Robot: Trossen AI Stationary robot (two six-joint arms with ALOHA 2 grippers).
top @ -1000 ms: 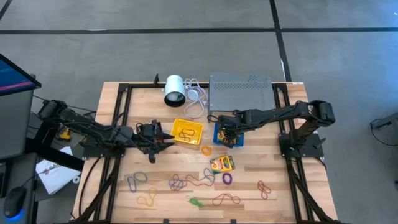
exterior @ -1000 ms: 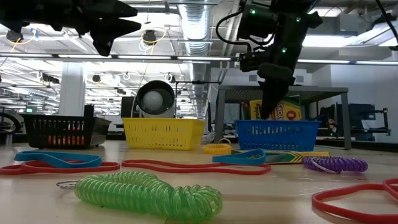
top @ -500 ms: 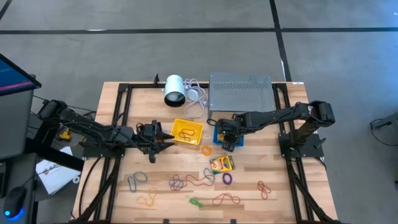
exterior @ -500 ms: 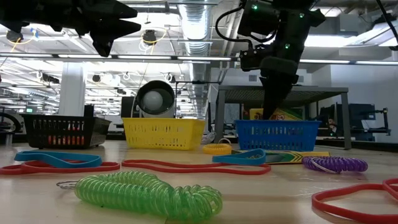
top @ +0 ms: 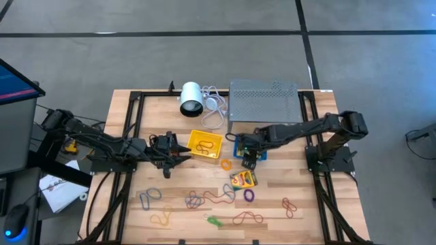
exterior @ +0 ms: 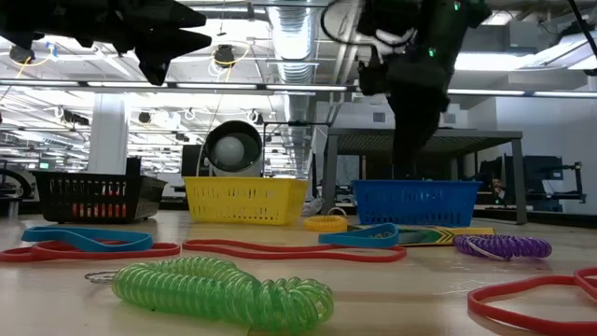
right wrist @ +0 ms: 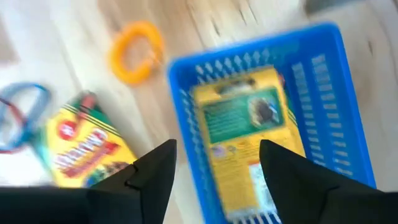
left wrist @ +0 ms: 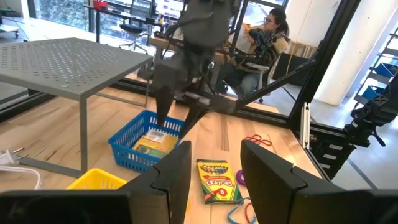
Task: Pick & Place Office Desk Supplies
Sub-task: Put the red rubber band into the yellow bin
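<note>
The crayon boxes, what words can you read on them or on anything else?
"Crayola CRAYONS": on the crayon box on the table, left wrist view.
Crayon box in the blue basket: print too blurred to read.
Crayon box on the table, right wrist view: red label too blurred to read.
Nothing else readable.

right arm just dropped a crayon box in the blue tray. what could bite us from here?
The right gripper, open, hangs low over the blue tray; swinging out sideways might catch its wall. The second crayon box lies near a yellow ring and a purple ring, so a grab could snag one.
</note>
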